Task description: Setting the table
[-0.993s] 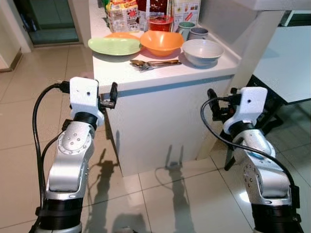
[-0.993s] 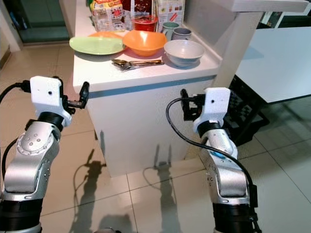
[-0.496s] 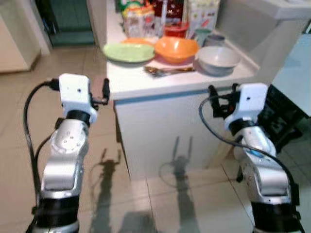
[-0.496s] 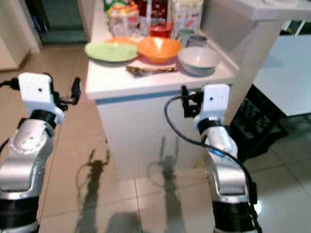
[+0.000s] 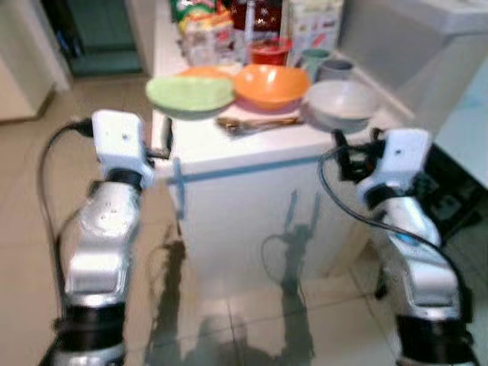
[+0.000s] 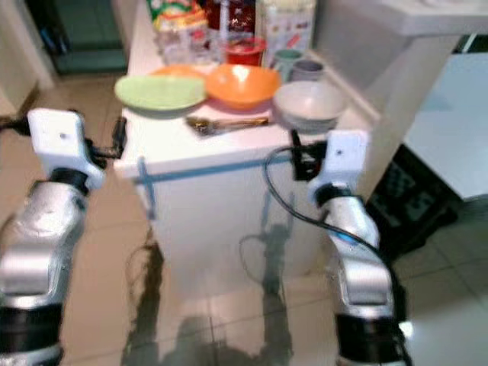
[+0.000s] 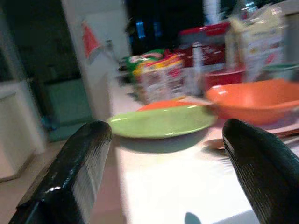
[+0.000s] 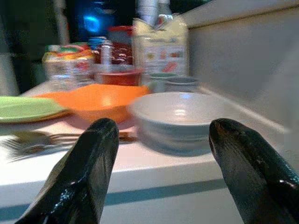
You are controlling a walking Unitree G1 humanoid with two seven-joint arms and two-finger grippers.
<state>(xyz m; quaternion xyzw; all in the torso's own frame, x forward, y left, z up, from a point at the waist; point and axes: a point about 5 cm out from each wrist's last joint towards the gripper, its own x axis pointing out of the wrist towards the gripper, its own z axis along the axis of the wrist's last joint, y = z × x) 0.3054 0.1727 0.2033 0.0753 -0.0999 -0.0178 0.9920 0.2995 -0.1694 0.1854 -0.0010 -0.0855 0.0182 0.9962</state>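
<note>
A humanoid robot stands facing the end of a white desk with a blue stripe along its front edge. Both silver arms are raised to about the height of the desk top.

The left gripper is at the desk's left front corner, just beside the edge, its two black fingers spread apart with nothing between them. The right gripper is held in front of the desk's right front corner, fingers likewise apart and holding nothing.

On the desk top, near the front, dishes stand in a row. A flat green plate sits on the left, overhanging an orange plate that lies partly under it. An orange bowl stands in the middle, and a pale grey bowl sits on the right, close to the right gripper. In front of the orange bowl lie a spoon and fork, side by side, handles pointing right.

Behind the bowls are a red container, two mugs and several food packets and cartons, too blurred to read.

The floor is pale tile, and the arms' shadows fall on the desk's white front panel. A second pale table top shows at the far right.
</note>
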